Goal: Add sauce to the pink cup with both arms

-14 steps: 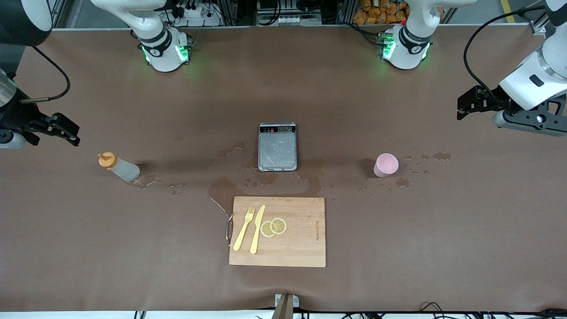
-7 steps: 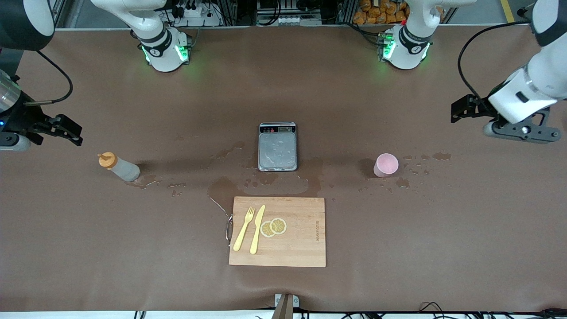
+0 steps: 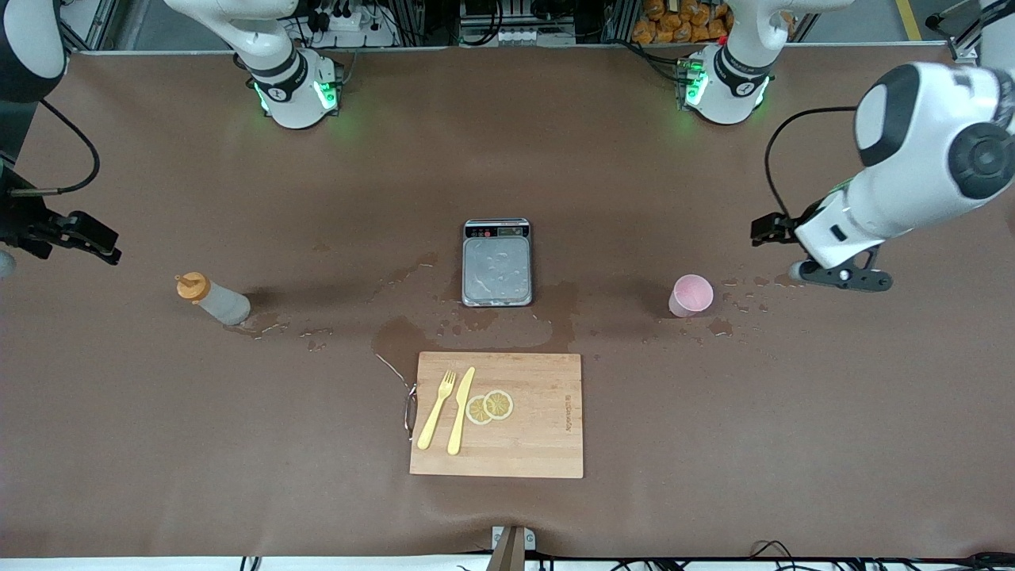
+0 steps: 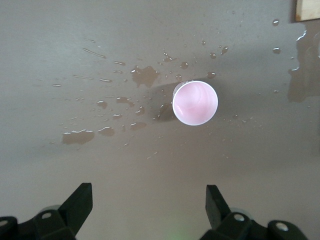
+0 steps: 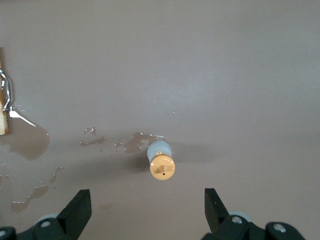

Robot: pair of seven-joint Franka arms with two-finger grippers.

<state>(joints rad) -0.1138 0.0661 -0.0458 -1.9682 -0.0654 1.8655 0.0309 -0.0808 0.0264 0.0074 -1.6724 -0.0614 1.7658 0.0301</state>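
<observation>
1. The brown paper-covered table (image 3: 714, 444) fills the front view, with wet patches and droplets across its middle band.
2. The left white jointed robot arm (image 3: 912, 159) comes in at the upper right of the front view. Its black left gripper (image 3: 773, 231) hangs over the table at the left arm's end, near the spilled droplets just beside the cup. In the left wrist view its 2 fingers (image 4: 80, 202) stand spread wide with nothing between them.
3. The right white robot arm (image 3: 32, 47) shows at the upper left edge of the front view. Its black right gripper (image 3: 87, 238) hangs over the table at the right arm's end, near the bottle. In the right wrist view its 2 fingers (image 5: 77, 210) are spread wide and hold nothing.
4. The pale wooden cutting board (image 3: 539, 444) lies at lower centre, carrying a yellow plastic fork (image 3: 436, 410), a yellow plastic knife (image 3: 461, 409) and 2 thin lemon slices (image 3: 489, 406).
5. The grey kitchen scale with a wet metal plate (image 3: 497, 262) sits at centre, farther from the front camera than the board.
6. The translucent greyish-white squeeze bottle of sauce with an orange nozzle cap (image 3: 212, 298) stands upright at centre left, on a wet patch.
7. The small pale-pink round cup (image 3: 691, 295) stands upright at centre right, open and apparently empty, among droplets.
</observation>
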